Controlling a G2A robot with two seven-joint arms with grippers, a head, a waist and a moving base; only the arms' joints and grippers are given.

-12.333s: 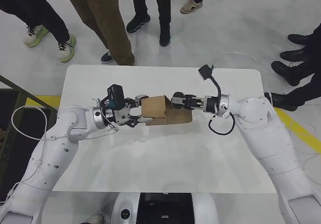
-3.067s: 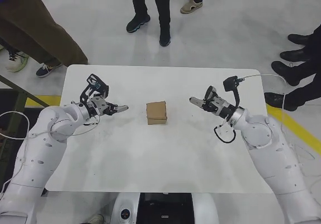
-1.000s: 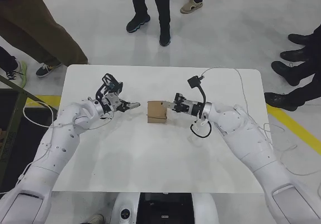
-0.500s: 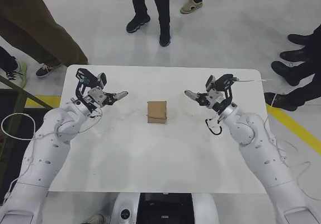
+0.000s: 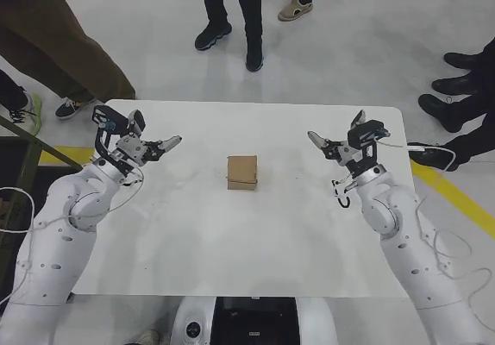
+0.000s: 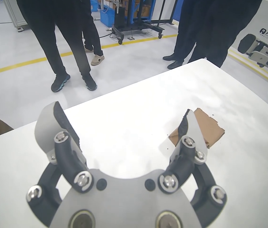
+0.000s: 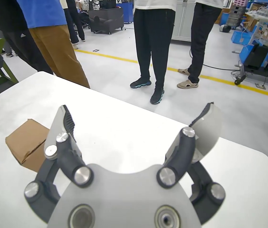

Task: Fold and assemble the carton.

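Observation:
A small brown carton (image 5: 242, 172) stands closed on the white table (image 5: 247, 250), near its middle toward the far side. My left gripper (image 5: 155, 142) is open well to the left of the carton, near the table's far left corner, holding nothing. My right gripper (image 5: 337, 136) is open well to the right, near the far right corner, also holding nothing. In the left wrist view the carton (image 6: 210, 126) lies beyond the open gripper (image 6: 122, 115), partly behind one finger. In the right wrist view the carton (image 7: 28, 141) sits off to one side of the open gripper (image 7: 137, 113).
Several people stand on the floor past the table's far edge and to the right. A green frame (image 5: 6, 129) stands at the left beyond the table. A loose cable (image 5: 403, 145) trails from the right wrist. Bare table surface lies between the carton and the near edge.
Both arms have drawn back from the carton, the left one leftward and the right one rightward, toward the far corners. The carton has stayed in place, closed.

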